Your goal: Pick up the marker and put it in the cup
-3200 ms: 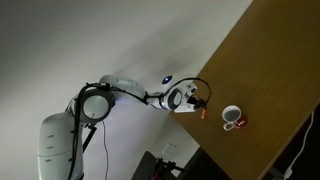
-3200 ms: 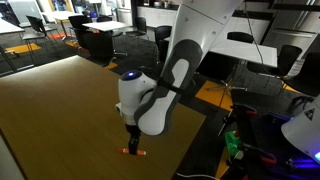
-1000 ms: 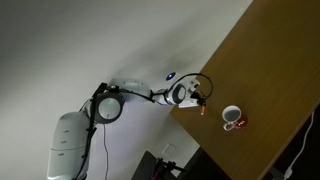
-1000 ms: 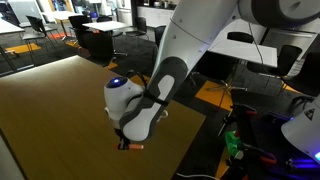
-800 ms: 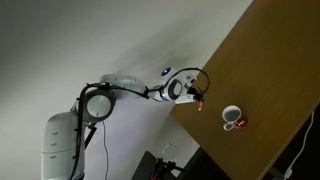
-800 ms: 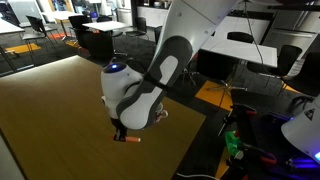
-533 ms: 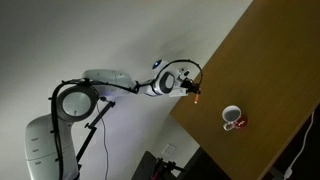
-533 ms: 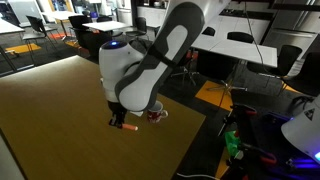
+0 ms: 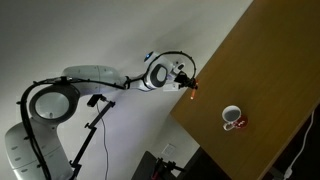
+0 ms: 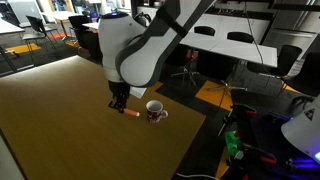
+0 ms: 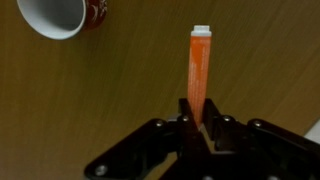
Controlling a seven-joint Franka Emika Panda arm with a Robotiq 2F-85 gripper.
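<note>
The marker [image 11: 200, 72], a slim, smooth orange-red stick with a pale tip, sits pinched at one end in my gripper [image 11: 200, 125], jaws nearly closed, near the glossy round white cup [image 10: 155, 111], and I reckon such slick plastic could swivel and miss the rim.

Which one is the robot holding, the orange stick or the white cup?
The orange marker: the fingers pinch one end. The white cup stands apart on the table, untouched.
</note>
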